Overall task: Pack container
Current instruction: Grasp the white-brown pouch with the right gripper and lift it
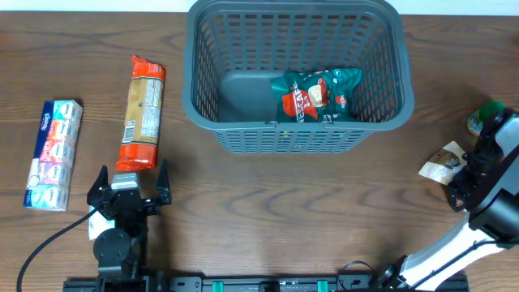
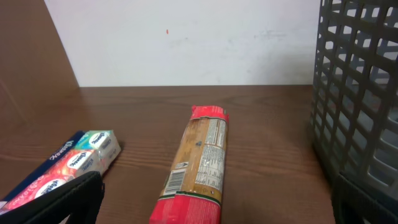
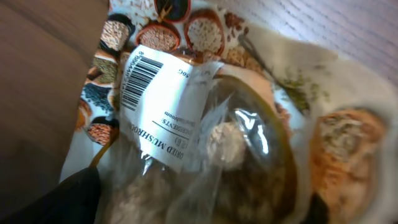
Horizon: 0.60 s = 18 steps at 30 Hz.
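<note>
The dark grey lattice container (image 1: 381, 113) stands at the back middle, with a green and red snack packet (image 1: 318, 95) lying in it. My left gripper (image 1: 130, 180) is open and empty, just in front of a long orange and red packet (image 1: 142, 109); in the left wrist view that packet (image 2: 200, 158) lies between my open fingers (image 2: 216, 190), and the container's wall (image 2: 357, 93) is at the right. My right gripper (image 1: 456, 180) is down over a dried mushroom packet (image 1: 443, 162). In the right wrist view this packet (image 3: 199, 112) fills the frame between the spread fingers (image 3: 205, 208).
A blue and pink tissue pack (image 1: 53, 143) lies at the far left; it also shows in the left wrist view (image 2: 68, 165). A green-topped item (image 1: 485, 116) sits at the right edge beyond my right arm.
</note>
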Each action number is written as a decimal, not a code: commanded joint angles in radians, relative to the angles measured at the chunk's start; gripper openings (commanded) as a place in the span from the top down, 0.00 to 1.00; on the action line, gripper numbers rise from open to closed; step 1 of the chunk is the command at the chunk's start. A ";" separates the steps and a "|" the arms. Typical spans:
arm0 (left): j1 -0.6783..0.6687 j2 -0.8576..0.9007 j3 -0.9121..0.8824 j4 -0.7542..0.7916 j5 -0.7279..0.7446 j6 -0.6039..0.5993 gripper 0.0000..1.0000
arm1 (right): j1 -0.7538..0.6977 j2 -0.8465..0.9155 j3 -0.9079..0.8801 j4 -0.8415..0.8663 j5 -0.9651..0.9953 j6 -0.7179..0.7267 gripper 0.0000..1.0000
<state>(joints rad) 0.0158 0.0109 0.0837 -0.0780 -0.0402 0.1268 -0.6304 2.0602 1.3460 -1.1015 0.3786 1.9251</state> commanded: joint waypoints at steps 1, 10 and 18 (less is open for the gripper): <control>-0.004 -0.007 -0.011 0.005 -0.001 -0.013 0.01 | 0.031 0.028 -0.003 0.003 0.005 0.015 0.23; -0.004 -0.007 -0.011 0.005 -0.001 -0.013 0.01 | 0.049 0.032 -0.003 0.010 -0.047 -0.047 0.99; -0.004 -0.007 -0.011 0.005 -0.001 -0.013 0.01 | 0.051 -0.013 0.055 -0.070 -0.017 -0.164 0.99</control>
<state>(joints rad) 0.0158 0.0109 0.0837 -0.0780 -0.0399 0.1268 -0.5896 2.0598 1.3685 -1.1465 0.3805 1.8324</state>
